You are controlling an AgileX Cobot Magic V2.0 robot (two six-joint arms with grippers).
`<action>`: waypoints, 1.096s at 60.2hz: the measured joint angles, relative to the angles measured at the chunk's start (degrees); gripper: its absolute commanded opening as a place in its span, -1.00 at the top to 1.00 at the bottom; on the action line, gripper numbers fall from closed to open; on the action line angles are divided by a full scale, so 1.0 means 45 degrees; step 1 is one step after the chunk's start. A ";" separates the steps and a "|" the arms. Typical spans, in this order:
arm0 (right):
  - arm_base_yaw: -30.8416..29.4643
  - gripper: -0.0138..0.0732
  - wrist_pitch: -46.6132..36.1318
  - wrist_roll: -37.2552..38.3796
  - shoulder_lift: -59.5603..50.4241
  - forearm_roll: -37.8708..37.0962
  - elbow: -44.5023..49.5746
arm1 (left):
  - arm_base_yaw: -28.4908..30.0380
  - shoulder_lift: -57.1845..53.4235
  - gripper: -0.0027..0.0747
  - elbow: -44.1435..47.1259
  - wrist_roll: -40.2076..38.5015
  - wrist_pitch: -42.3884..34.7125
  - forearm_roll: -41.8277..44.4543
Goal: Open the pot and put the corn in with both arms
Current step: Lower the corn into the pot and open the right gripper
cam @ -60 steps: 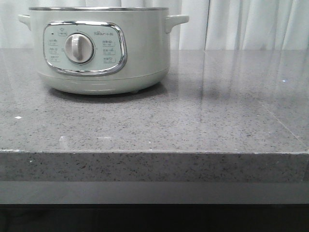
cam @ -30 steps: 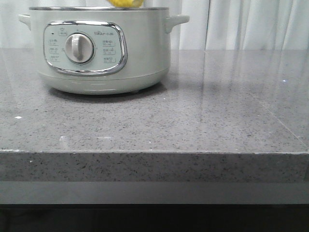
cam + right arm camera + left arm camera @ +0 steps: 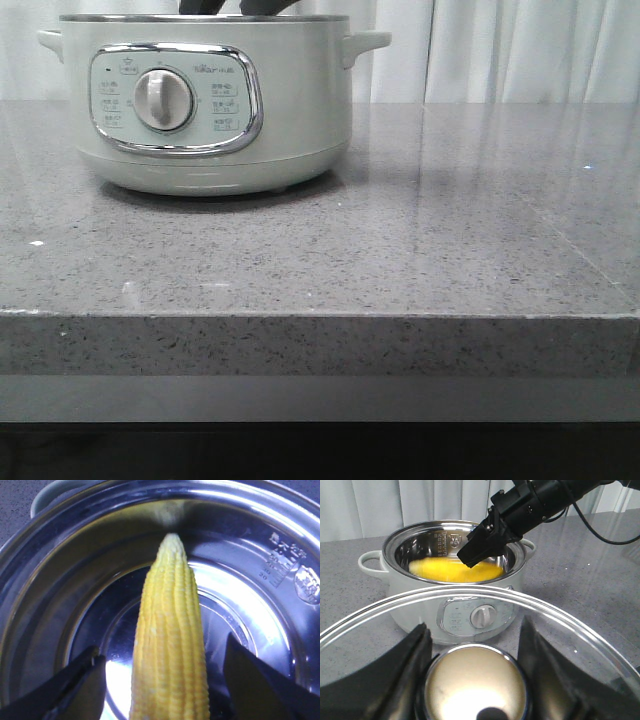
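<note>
I see a grey speckled stone counter (image 3: 400, 250) and white curtains (image 3: 520, 50) behind. One pot (image 3: 215, 100) sits uncovered; one corn (image 3: 170, 650) lies inside it. My right gripper (image 3: 160, 690) is spread wide, probably clear of the cob. My left gripper (image 3: 475, 680) pinches one glass lid (image 3: 535, 610) by its knob (image 3: 475, 690).

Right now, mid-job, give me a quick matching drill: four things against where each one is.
Things:
1. corn
2. lid
3. pot
4. right gripper

Places:
A. on the grey counter
B. held by the left gripper
C. lying inside the pot
D. over the pot's open top

Pairs: 1-C, 2-B, 3-A, 4-D
</note>
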 measured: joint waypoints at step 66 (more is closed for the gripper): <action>0.0000 -0.53 -0.1630 0.2108 -1.1234 -0.0326 0.9970 | 0.0000 0.0000 0.45 0.0000 0.0000 0.0000 0.0000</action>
